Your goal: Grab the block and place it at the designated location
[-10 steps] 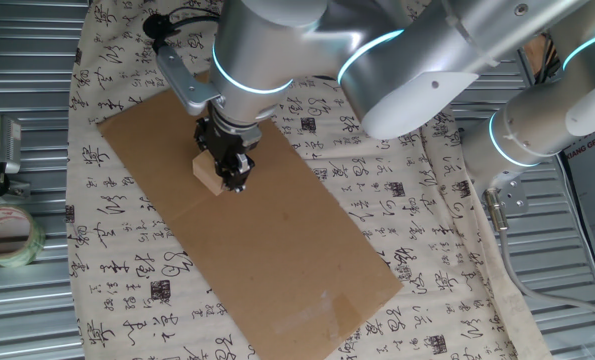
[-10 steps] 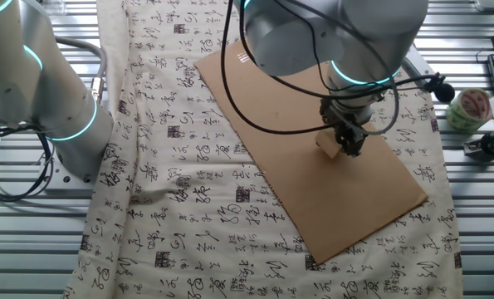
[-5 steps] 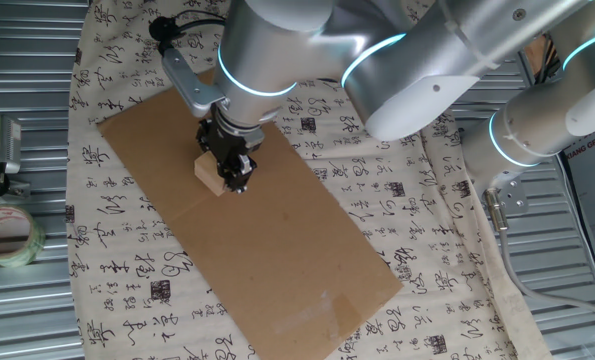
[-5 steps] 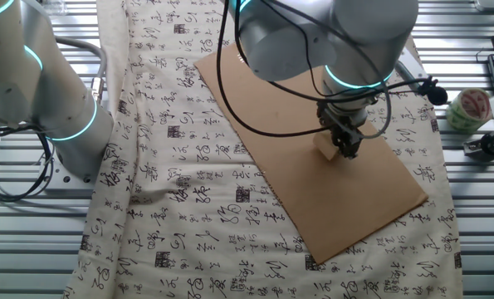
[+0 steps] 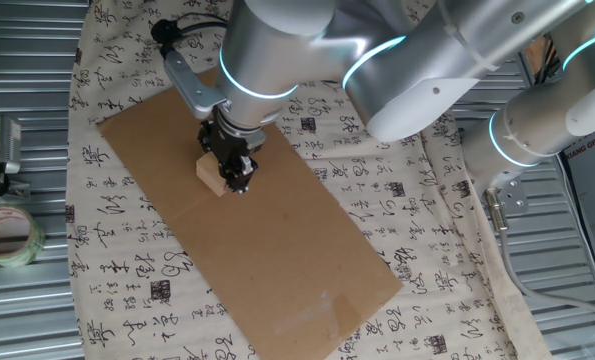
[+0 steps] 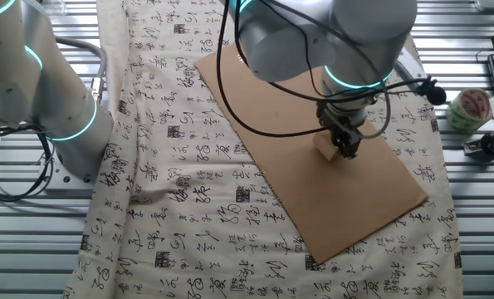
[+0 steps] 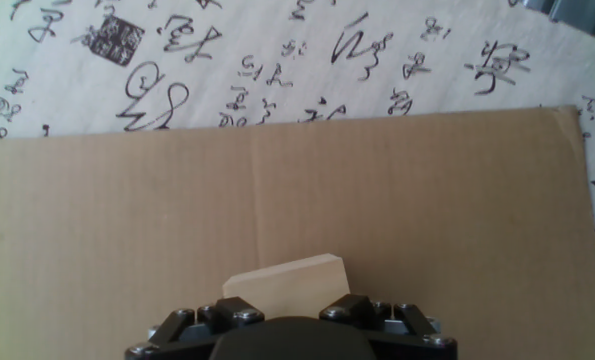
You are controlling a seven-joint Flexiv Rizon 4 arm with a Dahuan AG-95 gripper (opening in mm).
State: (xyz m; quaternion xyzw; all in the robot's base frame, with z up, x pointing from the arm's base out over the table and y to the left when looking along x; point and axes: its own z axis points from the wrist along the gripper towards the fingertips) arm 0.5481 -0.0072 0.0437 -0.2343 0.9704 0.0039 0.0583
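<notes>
The block [image 5: 210,173] is a small tan wooden cube low over the brown cardboard sheet [image 5: 277,250], near its far left part. My gripper [image 5: 233,172] points down and is shut on the block; I cannot tell whether the cube touches the sheet. In the other fixed view the block [image 6: 325,146] sits at the gripper [image 6: 346,148] over the cardboard [image 6: 371,187]. In the hand view the block [image 7: 285,278] shows between the jaws of the gripper [image 7: 287,305], over the cardboard [image 7: 127,230]. The black dot is not in view in any frame.
A white cloth with black characters [image 5: 127,260] lies under the cardboard. A roll of clear tape [image 5: 7,235] lies at the left on the metal table, also seen in the other fixed view [image 6: 469,106]. A second arm [image 5: 537,130] stands at the right.
The gripper and the block have shifted together very slightly down and to the right in the one fixed view. The jaws have stayed shut on the block.
</notes>
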